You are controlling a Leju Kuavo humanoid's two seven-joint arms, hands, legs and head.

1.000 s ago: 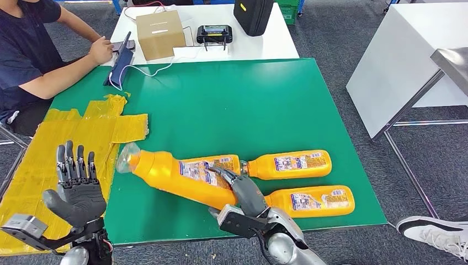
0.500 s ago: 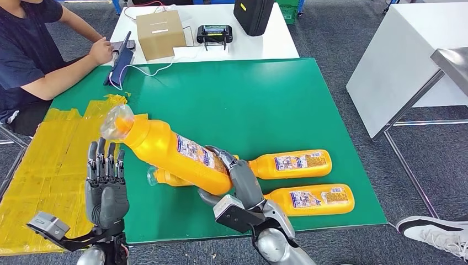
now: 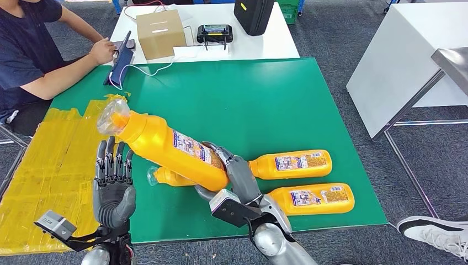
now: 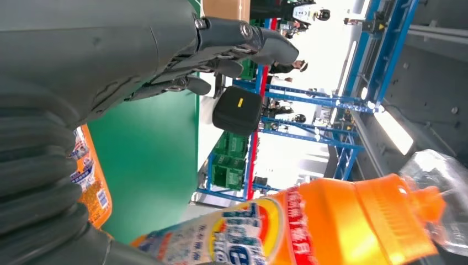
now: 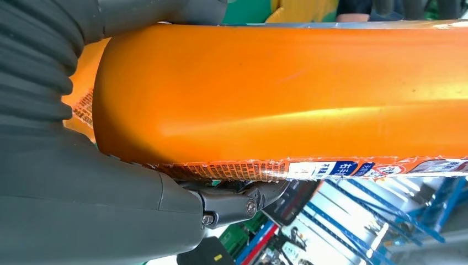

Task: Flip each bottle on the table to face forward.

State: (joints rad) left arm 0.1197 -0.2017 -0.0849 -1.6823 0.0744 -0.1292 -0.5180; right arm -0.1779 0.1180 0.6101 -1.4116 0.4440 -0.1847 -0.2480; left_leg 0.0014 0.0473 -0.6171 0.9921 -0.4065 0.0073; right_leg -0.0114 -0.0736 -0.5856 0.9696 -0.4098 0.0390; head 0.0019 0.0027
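Bottle (image 3: 165,149) hung tilted, gripped by the right robot hand (image 3: 234,176); left robot hand (image 3: 113,185) spread, probably receiving next.

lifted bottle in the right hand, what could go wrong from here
The right hand grips the lifted bottle only near its base, with the long neck end tilted up and unsupported, so it may pivot or slip. The left hand waits open below the neck, not touching it, so a handover could miss. Another bottle lies directly underneath on the green table; a drop could knock it and roll it away.
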